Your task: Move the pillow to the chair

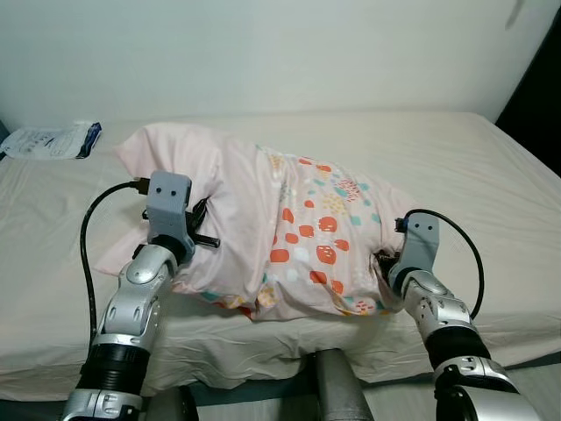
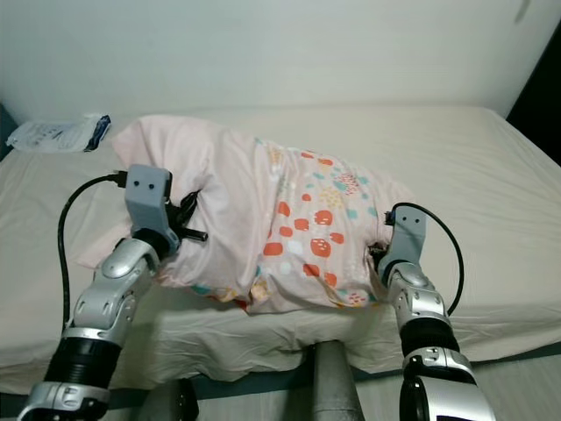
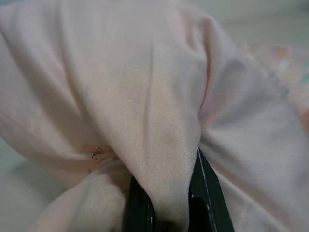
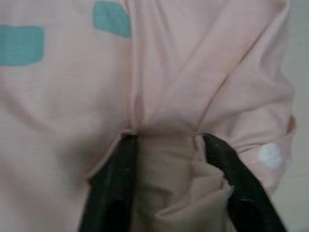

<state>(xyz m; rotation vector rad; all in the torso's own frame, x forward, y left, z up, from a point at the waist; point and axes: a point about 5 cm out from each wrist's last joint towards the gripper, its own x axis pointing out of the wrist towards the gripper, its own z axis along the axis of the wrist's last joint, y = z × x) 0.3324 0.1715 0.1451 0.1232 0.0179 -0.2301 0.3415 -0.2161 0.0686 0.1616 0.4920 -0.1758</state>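
Pillow (image 1: 289, 232) at the bed's (image 1: 491, 167) front edge looks soft and light; fabric folds are pinched by left gripper (image 3: 166, 212) and right gripper (image 4: 171, 193) at opposite ends.

Home bedroom, made bed (image 1: 491, 175), plain wall (image 1: 280, 53)

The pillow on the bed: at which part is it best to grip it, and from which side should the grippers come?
Grip the pillow at its two ends, one gripper per end, coming from the bed's near edge. It is wide and limp, so one grip would likely let it sag. The left gripper pinches a fabric fold at the plain pink end, and the right gripper holds a fold at the patterned end.
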